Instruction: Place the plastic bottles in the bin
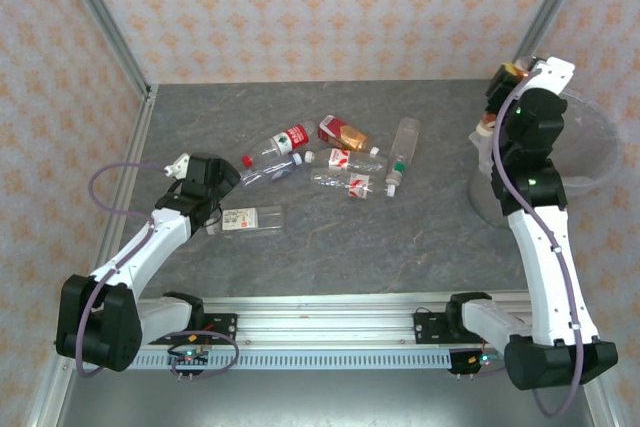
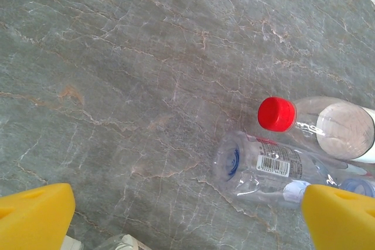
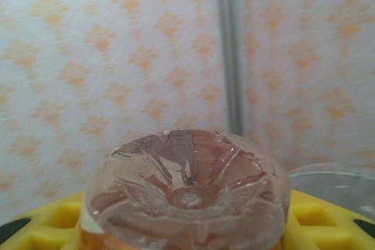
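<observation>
1. Nearest the right wrist lens, a clear held bottle (image 3: 187, 191) presents its base end-on. It is clamped on both sides by the right fingers (image 3: 319, 215).
2. From above, this bottle sits at the right of the frame, beside the left rim of the bin (image 1: 608, 142). Whether it is fully past the rim line cannot be told.
3. Loose bottles (image 1: 345, 159) lie clustered at centre frame on the surface (image 1: 420, 237), with one lone bottle (image 1: 250, 218) lower left.
4. Left fingers (image 2: 35, 215) are spread wide, grasping nothing. They are poised above a red-capped bottle (image 2: 328, 127) and a barcoded bottle (image 2: 263, 162) lying close together.
5. Risk: letting go this near the rim could bounce the held bottle back onto the surface or snag the liner. Closing the left fingers over two neighbours could squirt one away.
6. Clearance: the right arm works tight against the corner post at upper right, while open surface lies lower centre.
</observation>
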Available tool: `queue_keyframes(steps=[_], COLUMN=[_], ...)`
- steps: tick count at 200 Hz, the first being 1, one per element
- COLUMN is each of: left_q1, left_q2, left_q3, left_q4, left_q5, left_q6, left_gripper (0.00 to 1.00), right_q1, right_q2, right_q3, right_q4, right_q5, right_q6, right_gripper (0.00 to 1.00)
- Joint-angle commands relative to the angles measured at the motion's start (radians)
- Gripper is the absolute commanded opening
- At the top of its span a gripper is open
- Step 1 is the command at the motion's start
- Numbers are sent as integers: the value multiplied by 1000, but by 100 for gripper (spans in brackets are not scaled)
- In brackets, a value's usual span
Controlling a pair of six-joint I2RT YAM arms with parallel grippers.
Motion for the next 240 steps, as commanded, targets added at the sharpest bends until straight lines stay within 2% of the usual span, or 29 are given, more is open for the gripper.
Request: queue_keyframes(steps=[1, 49, 105, 141, 240], left_q1=[-2, -1, -2, -2, 1], left_q2=[-28, -34, -73, -90, -112], left_q3=[6, 0, -16, -12, -14], left_q4=[-18, -34, -62, -92, -189], left_q5=[-37, -31, -48, -56, -32], left_q6=[-12, -13, -11, -4, 3], left_gripper=[100, 100, 100, 100, 100], right_q1=[-78, -173, -294, -302, -303], right_q2=[15, 69, 223, 284, 359], right_q3=[26, -57, -11, -29, -106], right_q4=[45, 95, -147, -184, -192], right_q5=[108, 168, 6, -50, -21], right_q6=[-57, -133, -85, -58, 39], right_gripper=[48, 48, 51, 51, 53])
